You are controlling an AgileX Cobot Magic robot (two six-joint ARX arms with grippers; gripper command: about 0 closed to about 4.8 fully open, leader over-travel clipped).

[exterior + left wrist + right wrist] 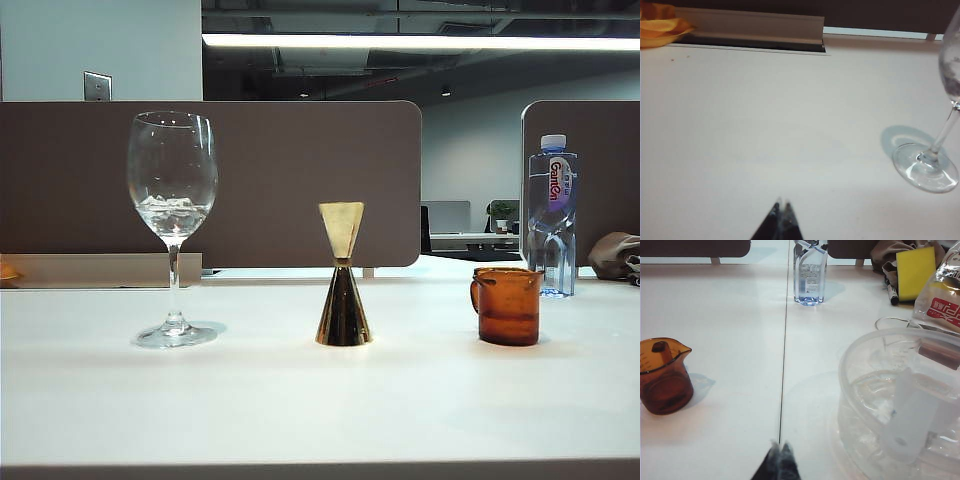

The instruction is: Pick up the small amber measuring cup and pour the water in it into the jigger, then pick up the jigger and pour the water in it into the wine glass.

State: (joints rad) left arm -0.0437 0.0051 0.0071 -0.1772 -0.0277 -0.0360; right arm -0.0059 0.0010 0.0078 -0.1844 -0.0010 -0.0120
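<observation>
Jigger [343, 275] upright; left gripper [781, 203], right gripper [779, 445] closed.

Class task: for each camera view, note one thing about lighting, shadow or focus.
Exterior view: ceiling strip light glares, background dim. Left wrist view: wine glass casts a soft round shadow; shut left gripper blurred. Right wrist view: small amber measuring cup throws a faint shadow; shut right gripper blurred.

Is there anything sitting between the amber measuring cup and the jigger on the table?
Nothing visible. In the exterior view the table lies bare between the small amber measuring cup and the jigger; the water bottle stands behind the cup, off that line.
</observation>
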